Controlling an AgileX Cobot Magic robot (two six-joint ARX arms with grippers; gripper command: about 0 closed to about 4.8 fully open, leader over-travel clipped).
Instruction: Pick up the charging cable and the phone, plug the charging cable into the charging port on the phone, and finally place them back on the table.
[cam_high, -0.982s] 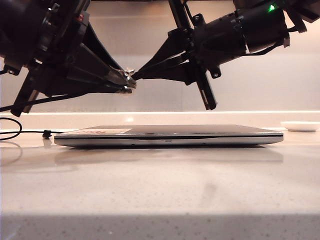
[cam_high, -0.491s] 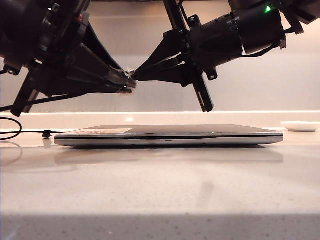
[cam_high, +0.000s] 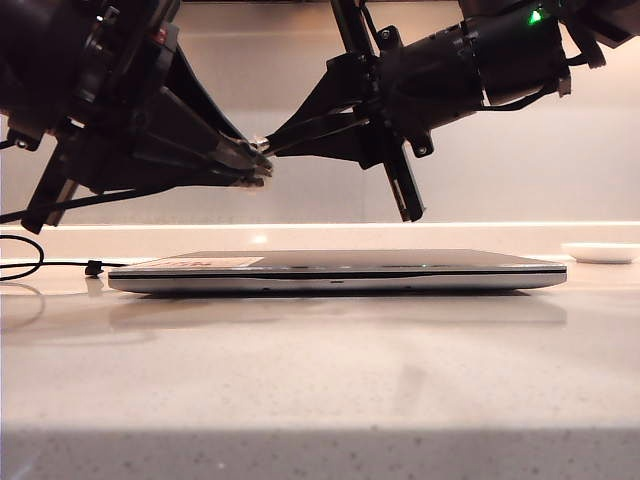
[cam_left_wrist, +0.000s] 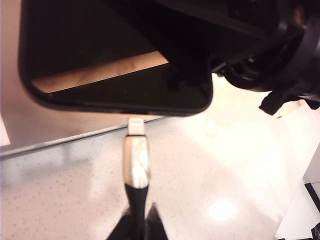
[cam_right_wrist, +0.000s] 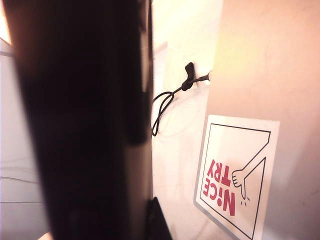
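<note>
Gripping the silvery-tipped charging cable (cam_left_wrist: 136, 165), left end effector (cam_left_wrist: 137, 220), right end effector (cam_high: 275, 143) clamping glossy black phone (cam_left_wrist: 115, 55).

Glossy black slab phone (cam_left_wrist: 120, 75); black charging cable (cam_left_wrist: 136, 200) with silvery metal plug; speckled grey-white table (cam_high: 320, 390); silver-and-dark laptop (cam_high: 340, 270) bearing a white, red-lettered sticker (cam_right_wrist: 235, 175).

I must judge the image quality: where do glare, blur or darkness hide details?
Exterior view: backlit, both hands are near-silhouettes above the laptop. Left wrist view: glare spot on the table; the charging cable plug is soft. Right wrist view: the phone is a dark blur, background overexposed.
</note>
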